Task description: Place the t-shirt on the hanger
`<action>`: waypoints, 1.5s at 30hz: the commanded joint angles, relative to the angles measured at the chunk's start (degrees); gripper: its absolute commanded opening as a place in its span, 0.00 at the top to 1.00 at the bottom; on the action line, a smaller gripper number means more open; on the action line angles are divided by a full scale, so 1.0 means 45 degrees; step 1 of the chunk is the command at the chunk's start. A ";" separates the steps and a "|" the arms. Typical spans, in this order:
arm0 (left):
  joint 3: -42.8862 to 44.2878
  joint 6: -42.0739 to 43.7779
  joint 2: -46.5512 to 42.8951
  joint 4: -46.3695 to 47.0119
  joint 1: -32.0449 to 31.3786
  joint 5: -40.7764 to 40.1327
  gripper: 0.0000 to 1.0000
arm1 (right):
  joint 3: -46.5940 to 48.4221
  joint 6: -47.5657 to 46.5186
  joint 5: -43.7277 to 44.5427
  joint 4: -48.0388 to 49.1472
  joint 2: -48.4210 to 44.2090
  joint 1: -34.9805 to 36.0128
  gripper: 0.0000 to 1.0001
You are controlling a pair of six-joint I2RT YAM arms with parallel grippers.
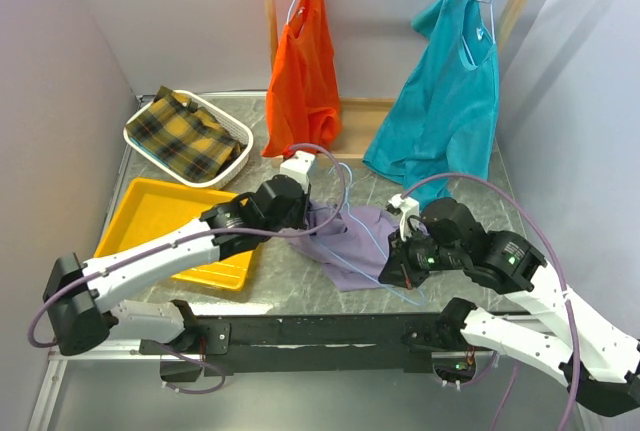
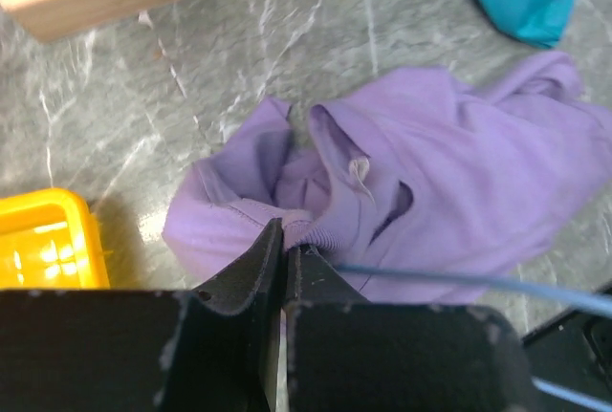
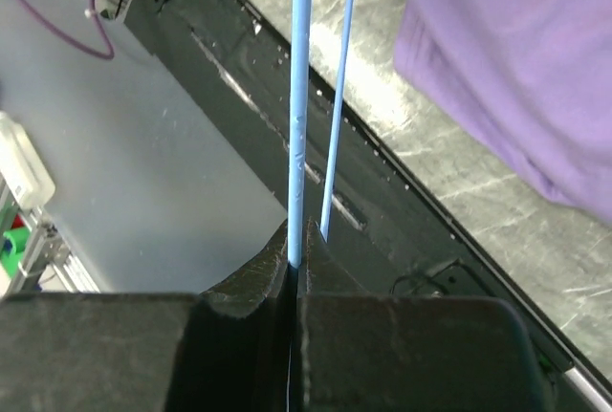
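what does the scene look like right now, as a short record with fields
t-shirt: crumpled on the table, not yet hung
hanger: held by its wire, reaching across the t-shirt
left jaws: shut on the t-shirt's ribbed edge
right jaws: shut on the hanger wire
rack: orange garment and teal t-shirt hang on it

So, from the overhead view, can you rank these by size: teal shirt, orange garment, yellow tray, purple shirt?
1. Teal cloth t-shirt, hanging.
2. Orange cloth garment and yellow plastic tray: too alike to rank; the left arm covers part of the tray.
3. Crumpled lavender cloth t-shirt.
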 commanded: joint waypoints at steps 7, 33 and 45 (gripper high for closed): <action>0.1578 0.0748 -0.2314 -0.0352 -0.1775 -0.0393 0.99 | 0.0109 0.0285 0.0882 0.2890 -0.0246 0.0531 1.00; 0.3845 -0.2101 -0.3077 -0.4351 -0.4413 -0.4844 0.87 | -0.3404 -0.0008 0.2518 1.1852 -0.0247 0.2484 1.00; 0.1952 -0.2399 -0.5224 -0.4731 -0.4413 -0.5317 0.50 | -0.5086 -0.0535 0.5199 1.5761 0.1880 0.5140 1.00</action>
